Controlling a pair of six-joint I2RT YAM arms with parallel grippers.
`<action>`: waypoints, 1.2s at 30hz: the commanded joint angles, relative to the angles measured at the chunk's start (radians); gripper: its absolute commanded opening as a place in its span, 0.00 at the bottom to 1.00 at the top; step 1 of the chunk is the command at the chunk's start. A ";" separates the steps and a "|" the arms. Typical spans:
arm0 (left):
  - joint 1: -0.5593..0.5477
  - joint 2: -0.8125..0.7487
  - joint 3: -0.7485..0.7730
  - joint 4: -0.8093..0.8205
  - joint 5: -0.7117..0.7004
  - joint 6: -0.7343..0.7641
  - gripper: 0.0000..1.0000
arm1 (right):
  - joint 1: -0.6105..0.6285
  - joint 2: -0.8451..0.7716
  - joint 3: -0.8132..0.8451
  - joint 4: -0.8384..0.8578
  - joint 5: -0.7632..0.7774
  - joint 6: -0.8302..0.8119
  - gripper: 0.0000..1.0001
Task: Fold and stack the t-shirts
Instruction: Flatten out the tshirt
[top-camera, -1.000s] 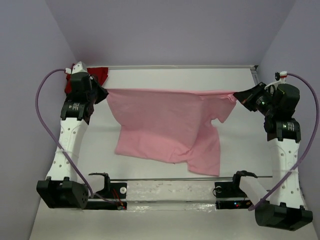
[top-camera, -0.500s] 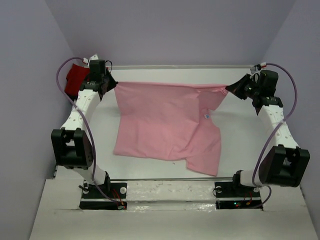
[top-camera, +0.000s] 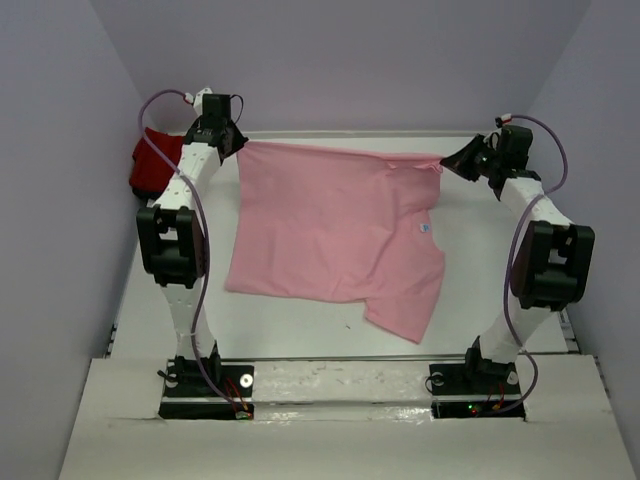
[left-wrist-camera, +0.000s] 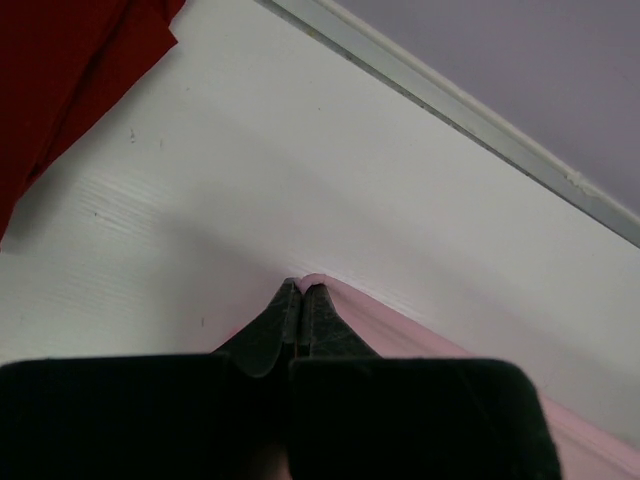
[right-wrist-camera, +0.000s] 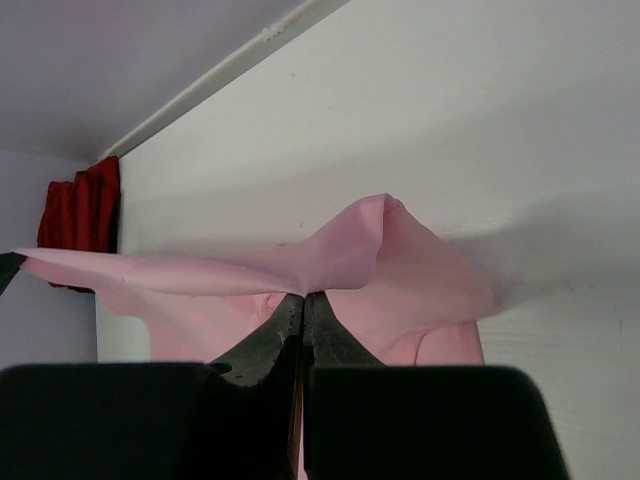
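Note:
The light pink t-shirt (top-camera: 335, 235) hangs stretched between both arms at the far side of the table, its lower part draped on the white surface. My left gripper (top-camera: 240, 145) is shut on its far left corner, a sliver of pink cloth (left-wrist-camera: 312, 281) showing at the fingertips (left-wrist-camera: 303, 290). My right gripper (top-camera: 447, 163) is shut on the far right corner, where pink fabric (right-wrist-camera: 360, 245) bunches above the gripper (right-wrist-camera: 303, 297). The deep red t-shirt (top-camera: 155, 163) lies crumpled in the far left corner, also seen as a red t-shirt (left-wrist-camera: 60, 70) and a red bundle (right-wrist-camera: 82, 215).
A metal rail (top-camera: 400, 132) runs along the table's far edge below the purple back wall. Purple side walls close in left and right. Both arm bases (top-camera: 205, 385) stand at the near edge.
Both arms have stretched out towards the back wall, carrying the pink shirt's top edge farther away and drawing the shirt flatter. The red shirt is now uncovered at the far left.

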 joint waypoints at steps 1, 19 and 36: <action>-0.003 0.079 0.127 -0.002 -0.130 0.021 0.00 | -0.008 0.077 0.073 0.116 0.041 0.005 0.00; -0.014 0.250 0.184 0.073 -0.175 0.019 0.00 | 0.034 0.353 0.197 0.200 0.037 -0.046 0.00; 0.012 0.347 0.274 0.105 -0.180 0.074 0.00 | 0.034 0.544 0.401 0.195 0.037 -0.073 0.00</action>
